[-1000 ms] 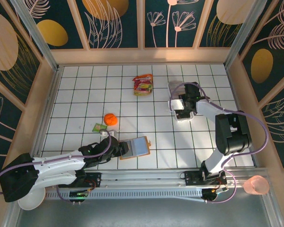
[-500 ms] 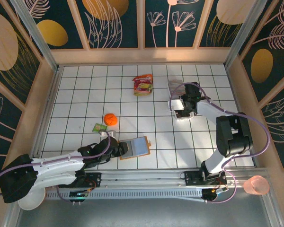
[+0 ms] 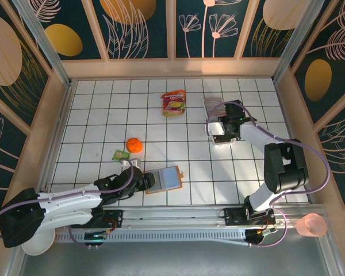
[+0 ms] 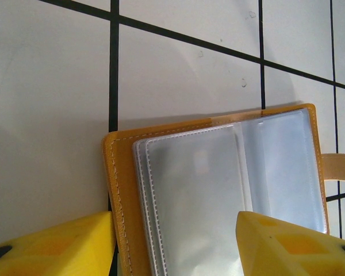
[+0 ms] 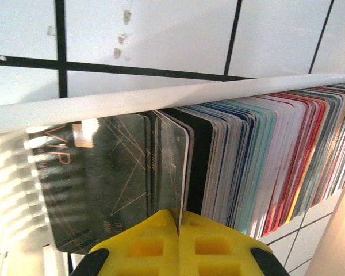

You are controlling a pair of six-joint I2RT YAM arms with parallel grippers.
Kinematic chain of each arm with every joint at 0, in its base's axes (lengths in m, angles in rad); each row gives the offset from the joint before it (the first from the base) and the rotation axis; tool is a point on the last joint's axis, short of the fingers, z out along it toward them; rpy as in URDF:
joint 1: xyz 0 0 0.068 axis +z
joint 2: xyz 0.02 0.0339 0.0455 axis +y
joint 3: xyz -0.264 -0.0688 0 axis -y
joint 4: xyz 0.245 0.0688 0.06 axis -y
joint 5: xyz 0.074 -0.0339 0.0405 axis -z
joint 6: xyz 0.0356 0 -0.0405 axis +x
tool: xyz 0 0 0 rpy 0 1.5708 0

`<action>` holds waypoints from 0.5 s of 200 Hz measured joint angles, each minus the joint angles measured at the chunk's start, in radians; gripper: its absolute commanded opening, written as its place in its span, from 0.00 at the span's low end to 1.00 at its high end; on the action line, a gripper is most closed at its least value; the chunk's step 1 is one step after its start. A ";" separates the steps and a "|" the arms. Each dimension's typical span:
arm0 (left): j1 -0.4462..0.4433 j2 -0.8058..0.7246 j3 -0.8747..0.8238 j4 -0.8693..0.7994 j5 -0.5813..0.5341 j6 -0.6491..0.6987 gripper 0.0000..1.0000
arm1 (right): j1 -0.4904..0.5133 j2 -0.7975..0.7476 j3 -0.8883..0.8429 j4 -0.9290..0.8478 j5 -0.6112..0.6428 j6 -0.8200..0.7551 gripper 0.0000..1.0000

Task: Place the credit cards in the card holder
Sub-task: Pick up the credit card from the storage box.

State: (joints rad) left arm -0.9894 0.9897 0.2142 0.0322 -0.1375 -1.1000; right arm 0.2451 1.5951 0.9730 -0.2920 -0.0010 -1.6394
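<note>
right gripper [image 5: 178, 221] yellow fingers pinched flat together, seemingly on the bottom edge of a glossy dark card [image 5: 171, 167], though which card they bite is hard to call at this angle. next to it is a black card [image 5: 92, 172] with "vip" in pale letters, a gold chip and thin gold line art. the rest of the credit cards [image 5: 264, 155] stand on edge, tightly packed, in white, teal, red and grey plastic, inside a clear tray [image 5: 161, 98]. other print too small to read.

left gripper [image 4: 172, 244] jaws apart, one yellow finger by the left edge of the card holder [image 4: 218, 190], the other over its middle. holder lies open flat on the white tile [image 4: 52, 103], tan leather-like cover, white stitching, clear plastic sleeves, clasp tab [image 4: 339, 167] on its right.

top view: holder [image 3: 169, 178] near the front edge, tray [image 3: 211, 106] well apart at back right. snack packet [image 3: 173, 103] label illegible.
</note>
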 measured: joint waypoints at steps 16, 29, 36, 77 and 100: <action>0.000 0.000 0.000 0.001 0.000 0.000 0.57 | 0.003 -0.013 0.004 -0.039 0.000 0.009 0.00; 0.000 -0.001 -0.001 0.002 0.000 0.000 0.57 | 0.005 -0.031 0.004 -0.060 0.003 0.019 0.00; 0.000 -0.002 -0.002 0.002 0.000 0.000 0.57 | 0.006 -0.044 0.004 -0.063 0.005 0.022 0.00; 0.000 -0.013 -0.007 0.002 0.003 0.000 0.57 | 0.007 -0.121 0.004 -0.039 0.030 0.029 0.00; 0.000 -0.027 -0.015 0.005 0.004 0.000 0.57 | 0.007 -0.122 0.004 -0.038 0.029 0.035 0.00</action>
State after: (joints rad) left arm -0.9894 0.9630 0.1993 0.0372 -0.1333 -1.1000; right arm 0.2523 1.4727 0.9771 -0.3302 0.0284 -1.6047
